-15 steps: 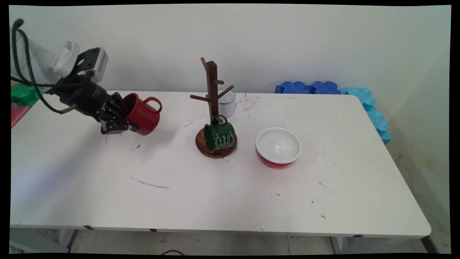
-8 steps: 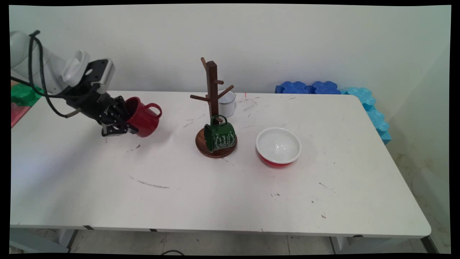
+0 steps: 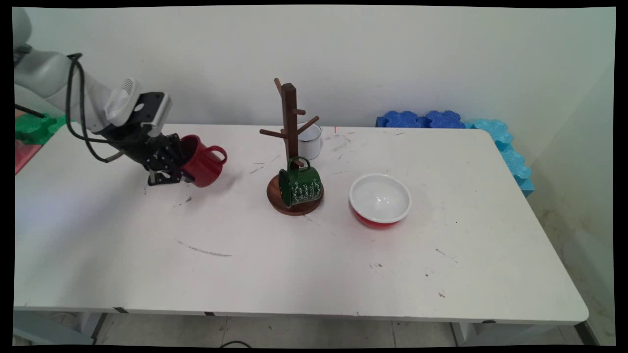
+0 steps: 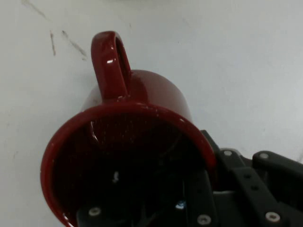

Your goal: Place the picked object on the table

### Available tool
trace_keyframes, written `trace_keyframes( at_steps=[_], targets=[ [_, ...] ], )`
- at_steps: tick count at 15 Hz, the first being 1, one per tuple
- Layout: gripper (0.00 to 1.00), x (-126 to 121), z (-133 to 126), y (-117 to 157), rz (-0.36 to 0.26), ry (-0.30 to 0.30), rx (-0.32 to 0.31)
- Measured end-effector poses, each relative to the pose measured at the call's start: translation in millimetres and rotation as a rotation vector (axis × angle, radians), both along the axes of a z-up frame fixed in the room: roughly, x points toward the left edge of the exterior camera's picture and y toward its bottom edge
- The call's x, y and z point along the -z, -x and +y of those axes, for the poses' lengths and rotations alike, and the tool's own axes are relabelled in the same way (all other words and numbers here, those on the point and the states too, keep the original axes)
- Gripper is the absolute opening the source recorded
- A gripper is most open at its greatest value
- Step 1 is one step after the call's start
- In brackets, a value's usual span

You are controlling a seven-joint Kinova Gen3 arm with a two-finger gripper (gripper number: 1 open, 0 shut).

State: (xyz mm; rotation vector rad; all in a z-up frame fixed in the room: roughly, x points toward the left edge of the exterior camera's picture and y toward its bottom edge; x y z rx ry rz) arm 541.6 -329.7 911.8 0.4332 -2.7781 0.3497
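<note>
Your gripper (image 3: pixel 179 169) has its jaws clamped on the red mug's (image 3: pixel 202 168) rim, one finger inside, tipping it sideways above the tabletop (image 3: pixel 294 255). The mug tree (image 3: pixel 290 147) with the green mug (image 3: pixel 299 186) stands at its 3 o'clock, well apart.

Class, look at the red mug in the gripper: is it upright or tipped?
Tipped. The red mug lies on its side in the gripper, mouth toward the arm, handle up; one finger sits inside its rim.

Wooden mug tree (image 3: pixel 290 147), green mug (image 3: pixel 299 186) on its base; white mug (image 3: pixel 311 141) behind; red bowl (image 3: pixel 380 200) right; blue foam blocks (image 3: pixel 424 119) at bench (image 3: pixel 294 264) rear.
</note>
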Motion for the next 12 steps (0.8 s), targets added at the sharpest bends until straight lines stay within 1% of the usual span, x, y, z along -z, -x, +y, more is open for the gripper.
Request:
trace_keyframes(
  at_steps=[7,12],
  targets=[
    [0.00,21,-20,9,-0.033,-0.007,0.051],
    [0.00,34,-28,14,-0.050,-0.017,0.072]
  ],
)
